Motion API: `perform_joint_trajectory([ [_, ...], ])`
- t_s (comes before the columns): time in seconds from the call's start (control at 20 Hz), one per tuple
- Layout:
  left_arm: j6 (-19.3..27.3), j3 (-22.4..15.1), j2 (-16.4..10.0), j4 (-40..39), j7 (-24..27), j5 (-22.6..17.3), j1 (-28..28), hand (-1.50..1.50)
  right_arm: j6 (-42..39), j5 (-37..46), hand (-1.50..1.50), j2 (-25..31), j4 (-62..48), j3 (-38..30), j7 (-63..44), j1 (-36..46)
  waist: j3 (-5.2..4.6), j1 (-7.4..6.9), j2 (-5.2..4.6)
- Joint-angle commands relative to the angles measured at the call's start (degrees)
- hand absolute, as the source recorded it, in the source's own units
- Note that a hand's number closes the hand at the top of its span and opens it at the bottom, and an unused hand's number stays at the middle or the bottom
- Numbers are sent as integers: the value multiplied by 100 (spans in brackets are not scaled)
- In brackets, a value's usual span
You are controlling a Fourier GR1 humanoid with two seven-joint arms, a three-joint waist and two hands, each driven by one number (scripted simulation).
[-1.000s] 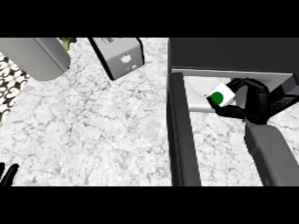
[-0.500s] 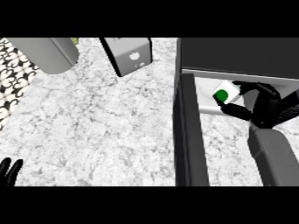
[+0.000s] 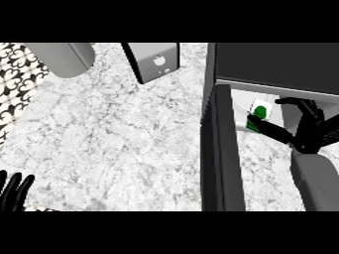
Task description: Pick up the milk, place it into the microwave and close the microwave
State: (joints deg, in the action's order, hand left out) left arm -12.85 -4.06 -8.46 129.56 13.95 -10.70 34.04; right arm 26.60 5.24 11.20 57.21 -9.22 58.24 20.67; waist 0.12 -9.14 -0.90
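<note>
The milk, a white carton with a green mark, stands inside the open microwave at the right. My right hand reaches into the cavity just right of the carton. Its fingers are spread past the carton's top right, and its straight thumb lies across the carton's lower edge, so the hand looks open. The microwave door hangs open as a dark slab left of my forearm. My left hand rests open, fingers up, at the lower left edge.
A grey box with an apple mark stands at the back, left of the microwave. A grey rounded container sits at the far left back. Black-and-white patterned tiles border the marble counter on the left.
My right hand has uncurled from the milk and drawn back a little, leaving the carton standing in the microwave. The view has shifted, so the door and counter objects appear further right.
</note>
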Motion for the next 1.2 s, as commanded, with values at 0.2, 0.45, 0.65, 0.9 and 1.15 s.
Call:
perform_joint_trajectory([
  [0.2,2,-184,30,-106,-53,123,-244,-150,-12,174,-150,-98,-1017,135,-1375,736,-19,-407,-295],
  [0.45,-13,-374,39,-93,-149,224,-323,-150,-89,65,-150,-246,-1186,122,-1501,880,-4,-366,-262],
  [0.65,-3,-422,16,-225,-199,361,-450,-150,-138,86,-150,-177,-1288,123,-1510,996,-10,-287,-269],
  [0.9,111,-583,145,-240,-218,517,-486,-150,-118,164,-150,-81,-1577,71,-1654,1183,-7,-199,-219],
  [1.15,184,-744,228,-316,-321,636,-565,-150,-197,200,-150,-24,-1823,50,-1712,1325,-2,-76,-202],
])
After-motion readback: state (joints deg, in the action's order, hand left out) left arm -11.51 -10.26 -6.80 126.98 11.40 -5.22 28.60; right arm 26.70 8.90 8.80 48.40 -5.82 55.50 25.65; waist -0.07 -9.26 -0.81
